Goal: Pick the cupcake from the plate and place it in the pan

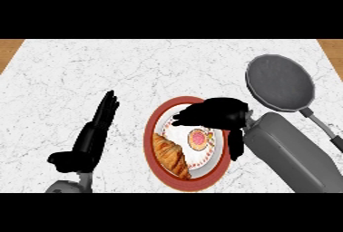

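A cupcake (199, 138) with a pink top sits on a red-rimmed plate (153, 118) in the middle of the counter, beside a croissant (170, 155). My right hand (216, 113) hovers over the plate's far half, just beyond the cupcake. Its fingers stretch left and are open, and its thumb (237, 146) hangs down to the cupcake's right. Nothing is held. The grey pan (280, 82) lies at the far right, empty. My left hand (95, 133) rests open at the left, fingers up.
The pan's handle (323, 128) runs toward the lower right, close to my right forearm (288, 154). White marble counter stretches around the plate, and wooden edges show at the far corners.
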Available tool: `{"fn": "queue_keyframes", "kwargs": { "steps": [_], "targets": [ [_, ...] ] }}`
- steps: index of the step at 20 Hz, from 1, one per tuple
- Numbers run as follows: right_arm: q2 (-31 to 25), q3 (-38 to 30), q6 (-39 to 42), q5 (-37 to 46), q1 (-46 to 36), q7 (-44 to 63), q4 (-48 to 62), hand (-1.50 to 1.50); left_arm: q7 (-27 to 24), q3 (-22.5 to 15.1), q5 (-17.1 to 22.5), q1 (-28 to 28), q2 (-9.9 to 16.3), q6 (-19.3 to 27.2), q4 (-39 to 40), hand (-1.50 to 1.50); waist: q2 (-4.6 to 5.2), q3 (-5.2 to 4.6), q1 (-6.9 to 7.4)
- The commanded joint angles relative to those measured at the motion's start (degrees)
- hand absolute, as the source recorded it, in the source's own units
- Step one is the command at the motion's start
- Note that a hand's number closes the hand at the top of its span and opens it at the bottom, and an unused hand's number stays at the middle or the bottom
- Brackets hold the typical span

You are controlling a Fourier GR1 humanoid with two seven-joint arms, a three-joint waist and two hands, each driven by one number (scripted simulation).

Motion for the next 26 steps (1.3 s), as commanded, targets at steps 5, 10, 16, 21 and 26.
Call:
{"fn": "queue_keyframes", "kwargs": {
  "steps": [5,10,16,21,26],
  "targets": [
    [5.3,-4.5,0.1,7.6,3.1,-1.4,2.6,-1.50,-1.4,1.4,-2.9,0.3,-1.8,-1.3,0.9,0.00,0.03,0.00,0.03],
    [10.0,-6.8,0.4,10.1,3.2,-1.1,5.3,-1.50,0.5,1.9,-2.5,2.6,-2.2,-2.5,-1.9,0.00,0.00,0.00,0.07],
    [12.9,-7.1,-3.0,16.1,2.4,-4.7,13.8,-1.50,0.0,3.4,-4.2,0.2,-3.1,-3.1,0.2,0.00,0.08,0.01,0.19],
    [14.2,-6.6,-7.4,21.1,3.3,-7.3,18.5,-1.50,-0.6,3.3,-4.7,3.6,-3.2,-3.9,-2.5,0.00,0.05,0.01,0.27],
    [15.7,-0.6,-12.5,26.4,3.2,-11.9,21.5,1.50,4.5,1.6,-7.0,-1.3,-5.8,-1.0,-1.3,0.00,0.14,0.03,0.30]
  ]
}}
